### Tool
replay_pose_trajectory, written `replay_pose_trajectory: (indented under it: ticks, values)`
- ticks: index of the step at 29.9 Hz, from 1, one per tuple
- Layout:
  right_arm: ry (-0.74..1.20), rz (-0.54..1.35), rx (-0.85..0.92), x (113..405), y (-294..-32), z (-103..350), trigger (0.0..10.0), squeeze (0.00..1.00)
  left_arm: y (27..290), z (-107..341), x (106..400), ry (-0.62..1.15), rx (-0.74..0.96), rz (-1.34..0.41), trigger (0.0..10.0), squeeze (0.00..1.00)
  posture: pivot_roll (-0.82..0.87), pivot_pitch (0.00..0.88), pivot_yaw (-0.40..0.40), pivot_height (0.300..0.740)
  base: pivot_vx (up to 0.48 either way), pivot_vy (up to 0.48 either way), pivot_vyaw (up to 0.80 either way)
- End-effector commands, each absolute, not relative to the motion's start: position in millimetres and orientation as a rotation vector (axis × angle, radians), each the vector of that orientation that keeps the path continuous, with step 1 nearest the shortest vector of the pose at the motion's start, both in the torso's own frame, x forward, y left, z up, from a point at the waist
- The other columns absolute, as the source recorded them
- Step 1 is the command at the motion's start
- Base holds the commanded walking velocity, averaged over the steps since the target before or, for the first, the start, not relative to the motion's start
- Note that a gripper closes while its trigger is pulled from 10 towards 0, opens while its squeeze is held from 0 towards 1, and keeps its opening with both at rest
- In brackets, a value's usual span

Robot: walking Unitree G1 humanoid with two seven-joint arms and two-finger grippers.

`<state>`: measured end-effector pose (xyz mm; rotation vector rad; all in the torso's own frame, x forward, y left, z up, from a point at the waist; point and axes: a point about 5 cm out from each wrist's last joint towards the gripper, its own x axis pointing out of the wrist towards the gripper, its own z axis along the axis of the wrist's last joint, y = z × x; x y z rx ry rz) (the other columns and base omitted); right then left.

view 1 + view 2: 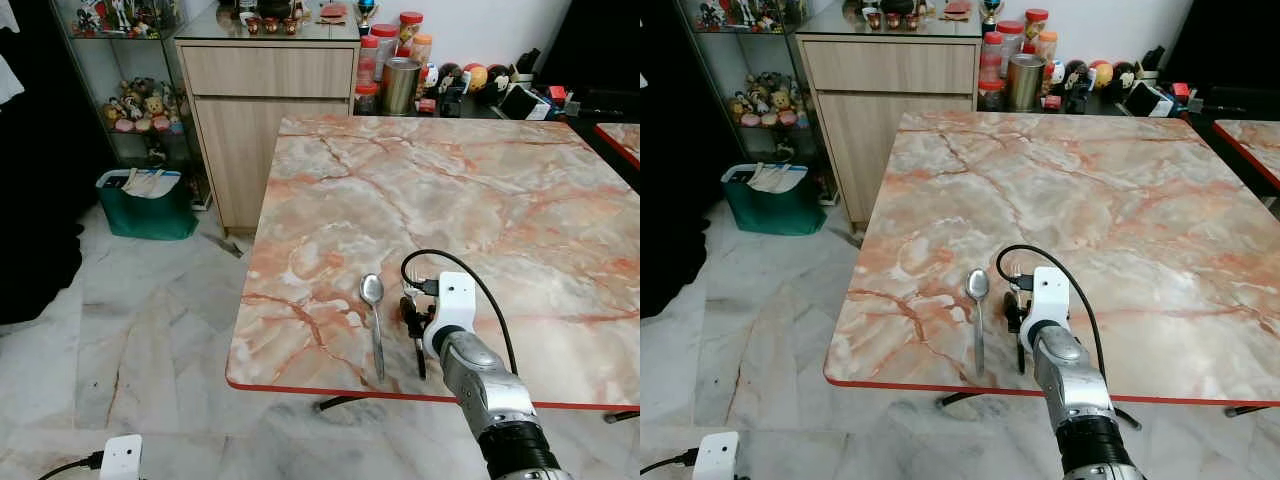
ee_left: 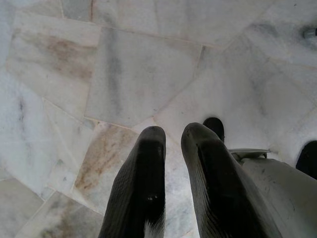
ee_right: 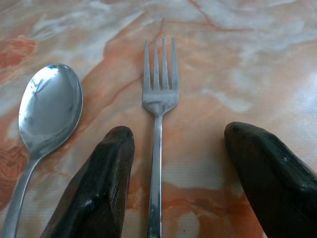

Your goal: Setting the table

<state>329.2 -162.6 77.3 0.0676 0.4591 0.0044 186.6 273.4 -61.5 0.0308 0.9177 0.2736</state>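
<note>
Your table (image 1: 480,190), a marble-patterned slab in pink and orange with a red edge, takes up the middle and the 3 o'clock side of the head views, with a pale marble floor (image 1: 150,330) around it and a wooden cabinet (image 1: 265,120) beyond its far corner at about 11 o'clock. Your right arm reaches up from 5 o'clock over the near edge of the table, its silver forearm angled forward and its wrist bent down so the right gripper (image 3: 178,173) hangs low over the tabletop. Its two black fingers (image 3: 99,183) are spread wide, one on either side of the fork's handle and not touching it. The fork (image 3: 157,124) lies flat on the table, tines pointing away towards 12 o'clock, plain shiny steel. The spoon (image 1: 374,320) lies flat just beside it at the fork's 9 o'clock, parallel, bowl up and pointing the same way, its handle ending near the table's edge. Your left gripper (image 2: 171,183) hangs over the floor, its fingers a narrow gap apart and holding nothing.
</note>
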Motion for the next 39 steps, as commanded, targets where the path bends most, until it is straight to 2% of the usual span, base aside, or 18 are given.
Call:
replay_pose_trajectory:
  ticks: [1,11,12,14,39]
  values:
    - [0.482,0.006,0.057,329.6,-161.9,76.4,10.0,0.0,271.8,-65.5,180.5,0.95,0.034,0.266,10.0,0.0,0.0,0.088,-0.047,0.74,0.0,0.0,0.0]
    - [0.517,0.007,0.048,328.3,-162.0,73.2,10.0,0.0,270.9,-65.7,180.9,0.952,0.025,0.272,10.0,0.0,0.0,0.098,-0.054,0.74,0.0,0.0,0.0]
    - [0.517,0.01,0.048,328.2,-161.6,73.3,8.1,0.0,270.9,-65.7,180.9,0.952,0.024,0.273,10.0,0.0,0.0,0.098,-0.054,0.74,0.0,0.0,0.0]
    - [0.51,0.003,0.053,328.4,-162.0,74.0,0.0,0.0,270.7,-65.7,181.0,0.952,0.023,0.273,10.0,0.0,0.0,0.1,-0.055,0.74,0.0,0.0,0.0]
    - [0.49,0.014,0.066,329.5,-160.3,78.0,0.0,0.0,270.2,-65.8,181.5,0.957,0.02,0.268,10.0,0.0,0.0,0.1,-0.057,0.74,0.0,0.0,0.0]
